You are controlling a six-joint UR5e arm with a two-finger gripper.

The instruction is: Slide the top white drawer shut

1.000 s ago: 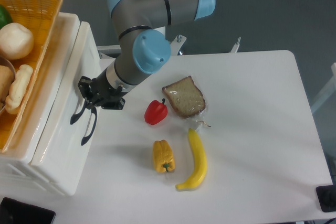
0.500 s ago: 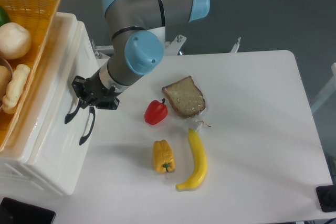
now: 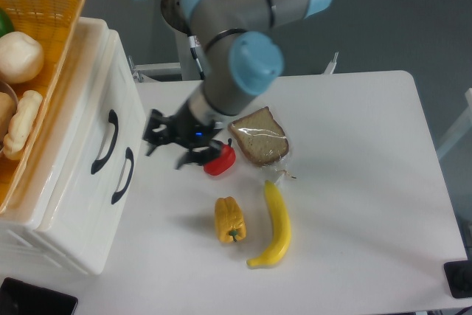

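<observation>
The top white drawer (image 3: 110, 97) sits in the white cabinet at the left, its front panel level with the cabinet face and its dark curved handle (image 3: 105, 142) showing. My gripper (image 3: 167, 153) hangs over the table to the right of the cabinet, clear of the drawer front and just left of a red pepper. Its fingers (image 3: 152, 143) are spread and hold nothing, so it is open.
The lower white drawer's handle (image 3: 123, 175) is just below. An orange woven basket (image 3: 51, 12) with bread rolls rests on the cabinet. A red pepper (image 3: 220, 161), bread slice (image 3: 258, 136), yellow pepper (image 3: 228, 219) and banana (image 3: 275, 226) lie mid-table.
The drawer front has moved left into the cabinet. My gripper has left the handle and pulled back to the right, over the table beside the red pepper.
</observation>
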